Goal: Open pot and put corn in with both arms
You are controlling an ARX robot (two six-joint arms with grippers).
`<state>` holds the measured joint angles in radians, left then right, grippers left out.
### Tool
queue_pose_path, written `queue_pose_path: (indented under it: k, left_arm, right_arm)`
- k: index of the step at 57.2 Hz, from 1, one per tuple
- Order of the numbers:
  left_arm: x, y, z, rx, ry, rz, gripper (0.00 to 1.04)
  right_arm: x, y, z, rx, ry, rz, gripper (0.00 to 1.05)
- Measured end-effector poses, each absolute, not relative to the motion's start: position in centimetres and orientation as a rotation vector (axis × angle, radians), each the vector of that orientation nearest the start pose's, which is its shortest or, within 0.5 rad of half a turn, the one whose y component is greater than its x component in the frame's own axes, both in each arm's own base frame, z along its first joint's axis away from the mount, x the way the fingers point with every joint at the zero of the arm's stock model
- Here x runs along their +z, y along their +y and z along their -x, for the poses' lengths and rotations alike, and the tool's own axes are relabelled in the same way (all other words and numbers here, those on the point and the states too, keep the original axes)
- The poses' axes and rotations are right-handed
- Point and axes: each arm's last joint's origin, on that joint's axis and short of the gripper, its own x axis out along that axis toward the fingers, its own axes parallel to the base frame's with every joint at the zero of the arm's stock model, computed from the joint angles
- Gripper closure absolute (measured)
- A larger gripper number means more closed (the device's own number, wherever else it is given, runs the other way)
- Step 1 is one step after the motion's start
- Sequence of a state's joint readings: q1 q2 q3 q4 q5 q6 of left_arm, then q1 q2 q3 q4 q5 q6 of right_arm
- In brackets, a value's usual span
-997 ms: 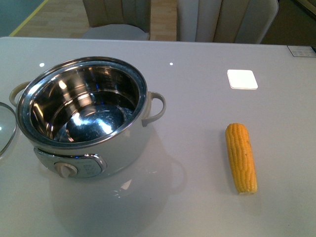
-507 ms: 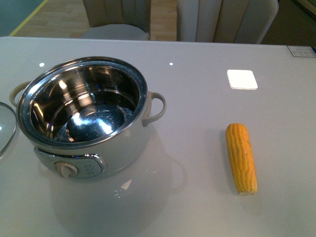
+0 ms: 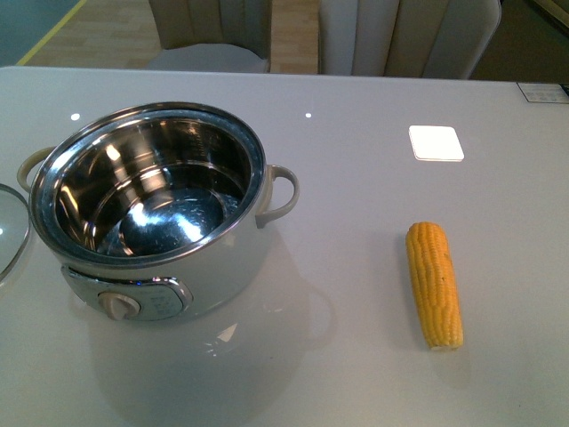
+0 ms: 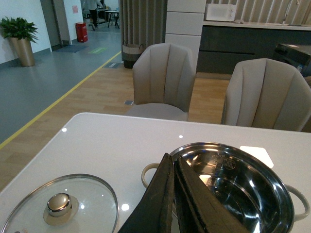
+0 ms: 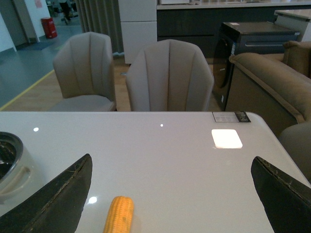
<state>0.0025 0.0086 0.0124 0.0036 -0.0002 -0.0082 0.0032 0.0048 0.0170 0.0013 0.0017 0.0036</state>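
The pot (image 3: 151, 205) stands open toward the left edge of the desk (image 3: 356, 98), its shiny steel inside showing. The glass lid (image 4: 60, 208) lies knob up just beside it at that edge, while the corn (image 3: 434, 285) lies well apart toward the right edge, its length running from the far side toward the near edge. My left gripper (image 4: 172, 158) hangs by the pot's rim on the lid's side, its jaws pressed narrow with nothing between them, and my right gripper (image 5: 171, 159) hovers above the desk near the corn, its jaws spread wide and holding nothing.
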Motion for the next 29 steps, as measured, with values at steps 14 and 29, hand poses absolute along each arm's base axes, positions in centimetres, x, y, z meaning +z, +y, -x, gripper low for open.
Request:
queue_pose_path:
  k: [14, 29]
  left_arm:
    - [16.74, 0.02, -9.73, 0.003, -0.007, 0.009, 1.01]
    - [16.74, 0.02, -9.73, 0.003, -0.007, 0.008, 0.50]
  right_arm:
    - [16.91, 0.03, -9.69, 0.001, -0.014, -0.004, 0.09]
    - [16.91, 0.03, -9.69, 0.001, -0.014, -0.004, 0.09]
